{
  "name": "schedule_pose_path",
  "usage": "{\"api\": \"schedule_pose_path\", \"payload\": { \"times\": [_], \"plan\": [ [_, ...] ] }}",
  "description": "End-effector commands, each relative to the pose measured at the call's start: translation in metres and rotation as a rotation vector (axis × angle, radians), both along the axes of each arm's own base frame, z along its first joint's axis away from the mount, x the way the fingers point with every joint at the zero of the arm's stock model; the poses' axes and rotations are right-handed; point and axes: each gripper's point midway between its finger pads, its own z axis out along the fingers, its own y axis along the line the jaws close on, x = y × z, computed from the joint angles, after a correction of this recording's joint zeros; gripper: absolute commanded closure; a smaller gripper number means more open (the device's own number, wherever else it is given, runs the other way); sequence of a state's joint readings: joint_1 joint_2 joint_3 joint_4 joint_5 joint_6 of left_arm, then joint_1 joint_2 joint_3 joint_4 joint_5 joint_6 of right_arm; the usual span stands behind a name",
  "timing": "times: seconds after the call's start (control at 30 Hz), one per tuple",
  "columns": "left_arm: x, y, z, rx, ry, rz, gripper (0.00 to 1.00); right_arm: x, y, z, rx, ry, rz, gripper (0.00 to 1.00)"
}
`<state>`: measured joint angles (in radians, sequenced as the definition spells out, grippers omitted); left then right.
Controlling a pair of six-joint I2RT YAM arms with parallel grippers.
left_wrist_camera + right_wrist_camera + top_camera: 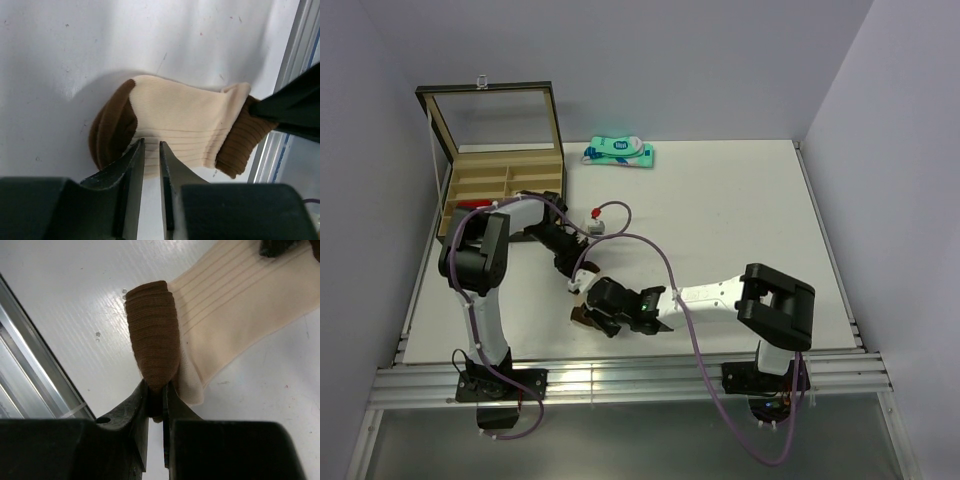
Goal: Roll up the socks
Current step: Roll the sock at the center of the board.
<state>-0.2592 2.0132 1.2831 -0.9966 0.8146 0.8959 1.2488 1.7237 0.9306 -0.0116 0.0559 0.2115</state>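
- The beige sock lies on the white tabletop, close to the near edge and left of the middle, between my two arms.
- Its brown cuff is the end nearest the metal rail along the near edge, and its brown toe is at the opposite end.
- My right hand is clenched on the cuff. The fingers squeeze the ribbed brown fabric, which stands up as a rounded fold.
- The cream body spreads away from that fold and lies flat on the tabletop, apart from a small cream lip curling beside my right fingers.
- My left hand is over the long side of the sock, nearer the toe than the cuff. Its fingers stand a narrow slit apart, with the tips at the cream fabric's edge.
- I cannot tell whether those left tips pinch any fabric or only hang above it.
- In the left wrist view, a dark finger of my right hand meets the cuff at the right side.
- A wooden box with its glass lid raised sits at the far left corner.
- A red thing lies at the box's near left edge, too small for me to name.
- A teal-and-white packet lies flat at the far edge, just right of the box and well apart from the sock.
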Motion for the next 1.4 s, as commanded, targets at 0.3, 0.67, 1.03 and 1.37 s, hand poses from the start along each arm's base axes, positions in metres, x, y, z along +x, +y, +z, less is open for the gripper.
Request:
{"api": "schedule_pose_path", "payload": {
  "times": [0.3, 0.67, 1.03, 1.37],
  "plan": [
    [0.012, -0.003, -0.019, 0.083, 0.004, 0.044, 0.81, -0.029, -0.002, -0.007, -0.028, 0.242, 0.210, 1.00],
    [0.018, -0.009, -0.016, 0.082, -0.035, 0.060, 0.82, -0.021, 0.001, -0.025, 0.044, 0.576, 0.210, 1.00],
    [0.046, -0.018, 0.024, 0.018, -0.198, 0.135, 0.65, -0.008, -0.026, -0.072, -0.113, 0.660, 0.024, 1.00],
    [0.069, -0.002, 0.051, -0.005, -0.289, 0.243, 0.64, -0.006, -0.042, -0.086, -0.147, 0.705, -0.038, 1.00]
  ]
}}
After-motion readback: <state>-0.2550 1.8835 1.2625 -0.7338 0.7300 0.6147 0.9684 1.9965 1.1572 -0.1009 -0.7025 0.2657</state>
